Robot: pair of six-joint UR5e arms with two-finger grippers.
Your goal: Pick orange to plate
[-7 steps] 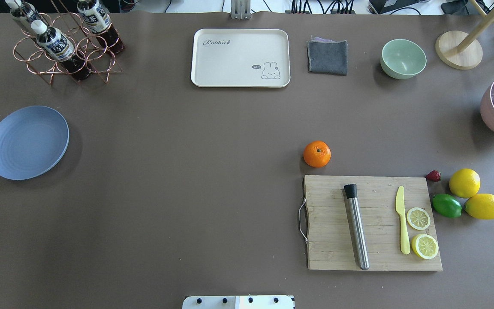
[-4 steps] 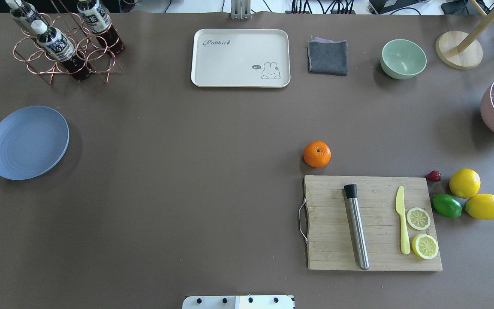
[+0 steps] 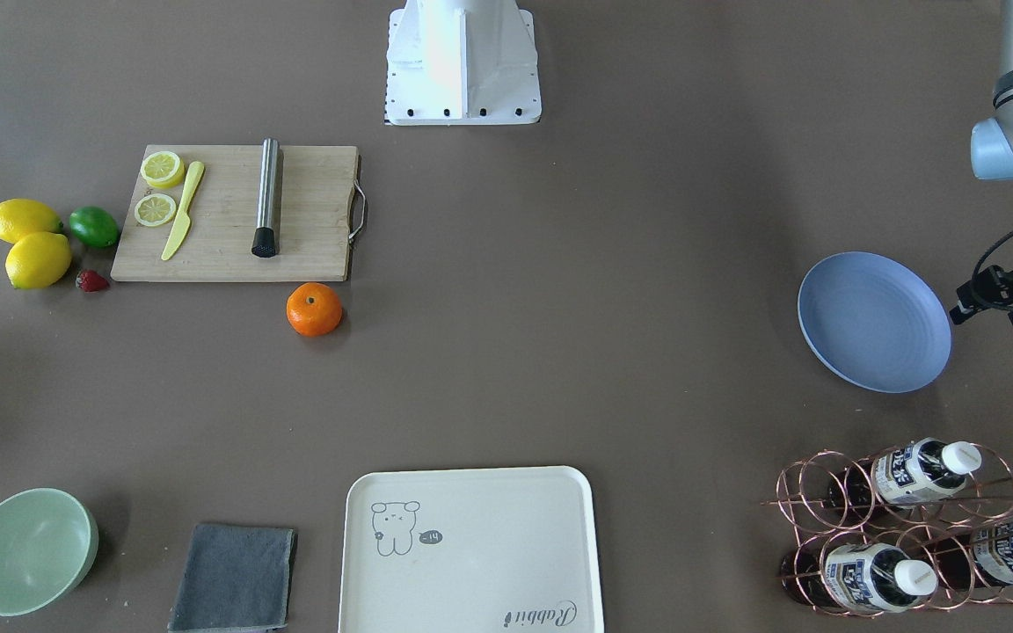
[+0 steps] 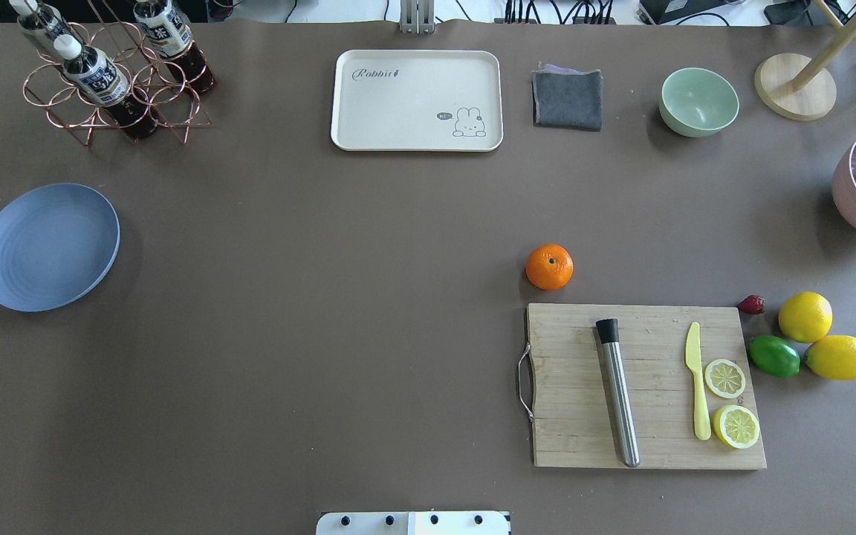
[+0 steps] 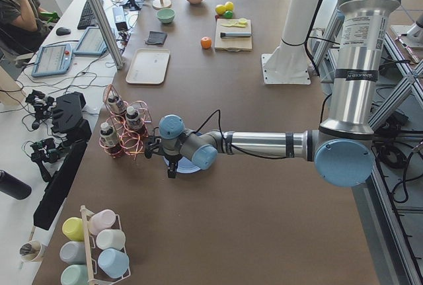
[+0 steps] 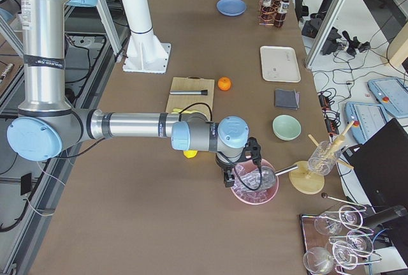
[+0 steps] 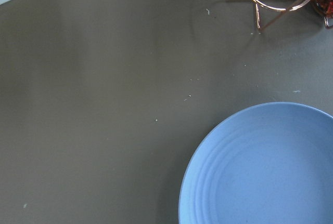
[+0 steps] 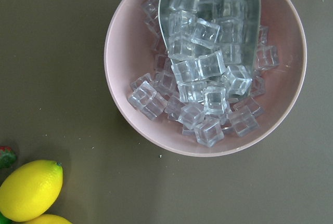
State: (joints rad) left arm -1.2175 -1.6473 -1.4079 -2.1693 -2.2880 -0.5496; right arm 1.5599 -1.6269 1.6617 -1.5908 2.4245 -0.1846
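Observation:
The orange [image 4: 549, 267] sits on the brown table just beyond the far left corner of the cutting board [image 4: 643, 386], also visible in the front view [image 3: 314, 309]. The periwinkle plate [image 4: 47, 247] lies empty at the far left; the left wrist view shows its rim [image 7: 265, 167]. My left gripper [image 5: 170, 168] hangs beside the plate's outer edge, and its dark fingers show in the front view; it is open. My right gripper [image 6: 227, 178] hovers over the pink ice bowl [image 8: 205, 63], far from the orange; it is open too.
The board holds a steel muddler [image 4: 617, 390], a yellow knife [image 4: 696, 379] and two lemon halves. Two lemons [image 4: 805, 316], a lime [image 4: 774, 356] and a strawberry lie to its right. A bottle rack [image 4: 108, 74], cream tray [image 4: 417, 100], grey cloth [image 4: 568, 98] and mint bowl [image 4: 698, 102] line the far edge.
A dark part of the left arm has come into the overhead view at the left edge, next to the plate. The orange and the plate have not moved.

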